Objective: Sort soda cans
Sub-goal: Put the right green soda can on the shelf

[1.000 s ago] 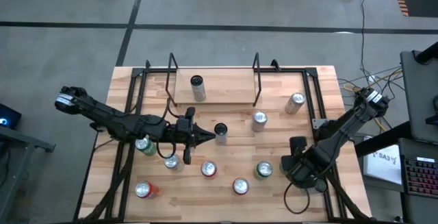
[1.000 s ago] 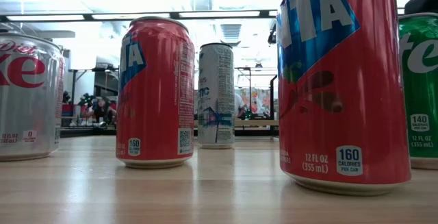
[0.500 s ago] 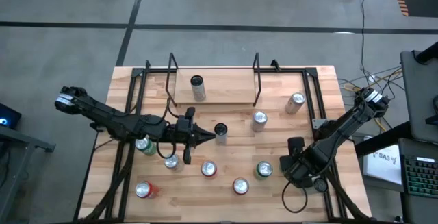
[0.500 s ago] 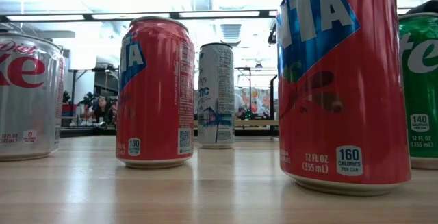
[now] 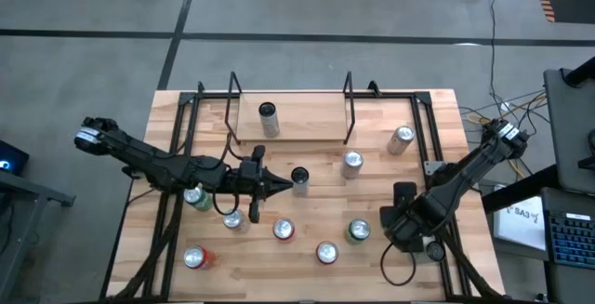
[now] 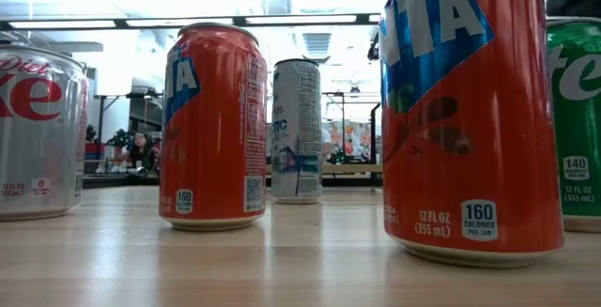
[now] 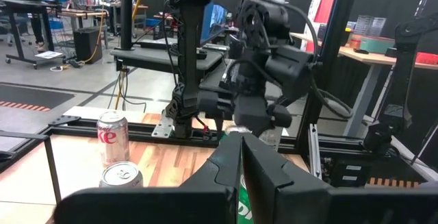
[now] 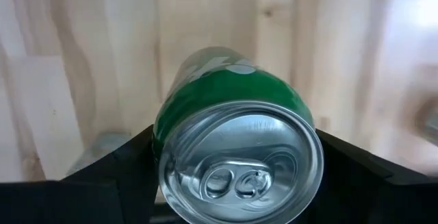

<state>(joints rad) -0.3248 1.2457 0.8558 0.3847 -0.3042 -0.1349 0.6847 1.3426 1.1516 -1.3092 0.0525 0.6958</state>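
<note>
Since the earlier frame, the right gripper (image 5: 379, 232) has risen slightly at the green can (image 5: 359, 231) near the table's (image 5: 307, 118) front right, and its jaws have narrowed. In the right wrist view the green can (image 8: 236, 159) stands upright between the two dark fingers (image 8: 113, 172), one finger on each side of the body; whether the fingers touch the can cannot be told. The jaws are still apart around it.

The left gripper (image 5: 286, 186) holds unchanged at mid-table, jaws closed on nothing, tip just beside the black can (image 5: 299, 176).

The other cans are unmoved: two red cans (image 5: 284, 231) in the front row, a silver can (image 5: 352, 162) and another (image 5: 403, 137) toward the right rear, and one can (image 5: 269, 118) on the raised board (image 5: 316, 118) at the rear.
</note>
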